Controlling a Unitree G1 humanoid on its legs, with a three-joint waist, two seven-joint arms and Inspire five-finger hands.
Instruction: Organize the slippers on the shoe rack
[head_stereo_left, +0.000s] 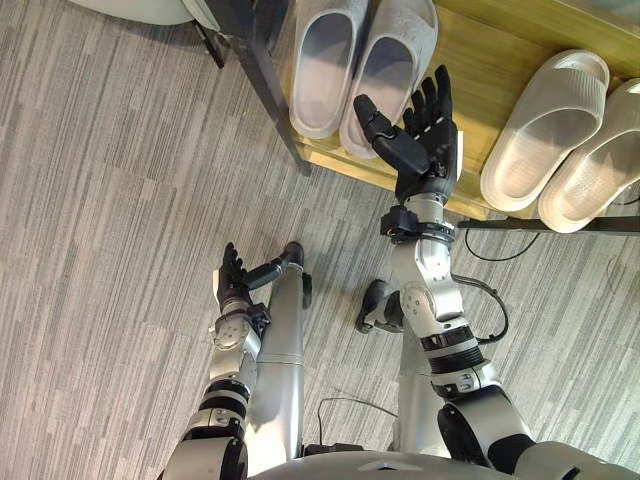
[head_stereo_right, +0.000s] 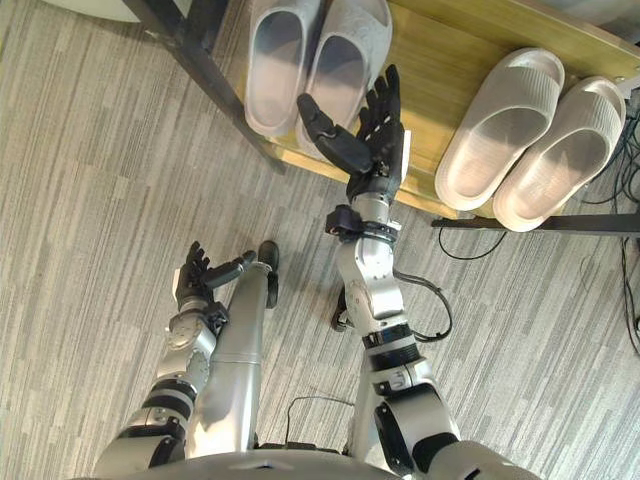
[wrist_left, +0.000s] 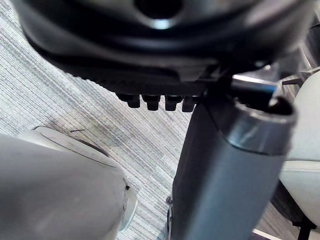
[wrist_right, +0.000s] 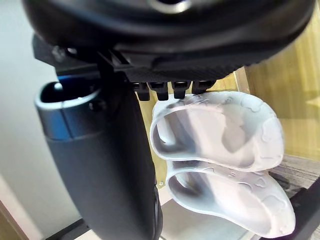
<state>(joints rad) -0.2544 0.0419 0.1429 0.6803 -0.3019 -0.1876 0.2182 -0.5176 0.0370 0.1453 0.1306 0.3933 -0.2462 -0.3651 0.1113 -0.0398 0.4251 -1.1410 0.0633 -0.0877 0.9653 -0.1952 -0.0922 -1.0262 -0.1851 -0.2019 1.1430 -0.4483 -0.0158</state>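
Note:
A pair of pale grey slippers (head_stereo_left: 360, 65) lies side by side on the wooden shelf of the shoe rack (head_stereo_left: 490, 60), heels toward me. A second pair, off-white (head_stereo_left: 565, 140), rests further right on the same shelf. My right hand (head_stereo_left: 420, 135) hovers open just in front of the grey pair, fingers straight and thumb out, holding nothing; the right wrist view has the grey pair (wrist_right: 220, 155) just past its fingertips. My left hand (head_stereo_left: 238, 280) hangs low at my side over the floor, fingers relaxed and empty.
A dark metal leg of the rack (head_stereo_left: 262, 80) slants down to the floor left of the grey pair. Grey striped carpet (head_stereo_left: 110, 220) spreads wide to the left. A dark bar of the rack (head_stereo_left: 560, 226) runs under the off-white pair.

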